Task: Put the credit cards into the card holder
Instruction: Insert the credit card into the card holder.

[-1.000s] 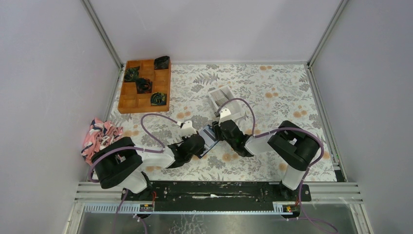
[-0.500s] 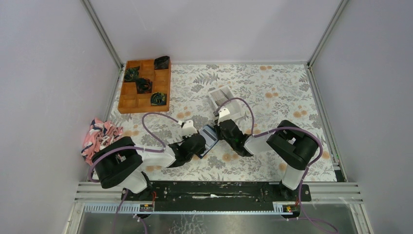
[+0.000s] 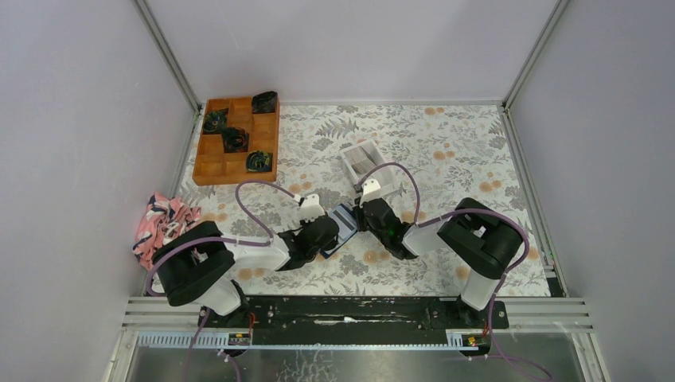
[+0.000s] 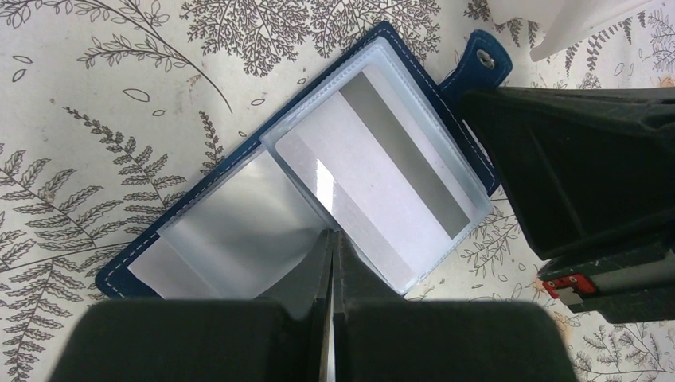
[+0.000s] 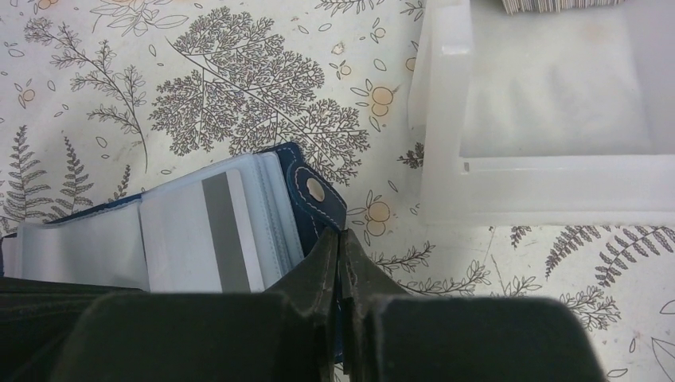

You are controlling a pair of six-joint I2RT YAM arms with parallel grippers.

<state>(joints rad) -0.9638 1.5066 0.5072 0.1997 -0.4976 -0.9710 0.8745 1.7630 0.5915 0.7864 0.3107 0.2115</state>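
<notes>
The card holder [image 3: 342, 220] lies open on the flowered cloth between both grippers, navy outside with clear sleeves [image 4: 231, 231]. One pale credit card [image 4: 390, 187] with a grey stripe sits in the right sleeve, also seen as the striped card [image 5: 215, 231]. My left gripper [image 4: 331, 235] is shut, its tips pinching a clear sleeve at the fold. At the navy snap-strap edge [image 5: 314, 195] my right gripper [image 5: 341, 235] is shut, with blue material between the fingers. More credit cards [image 5: 557, 5] stand in the white box.
The white open box [image 3: 362, 161] stands just behind the right gripper, its wall [image 5: 549, 187] close to the fingers. An orange compartment tray [image 3: 236, 139] with dark items is at the back left. A pink patterned cloth [image 3: 165, 219] lies at the left edge.
The right gripper's jaws have closed on the card holder's strap edge. The left arm has stayed in place, still shut.
</notes>
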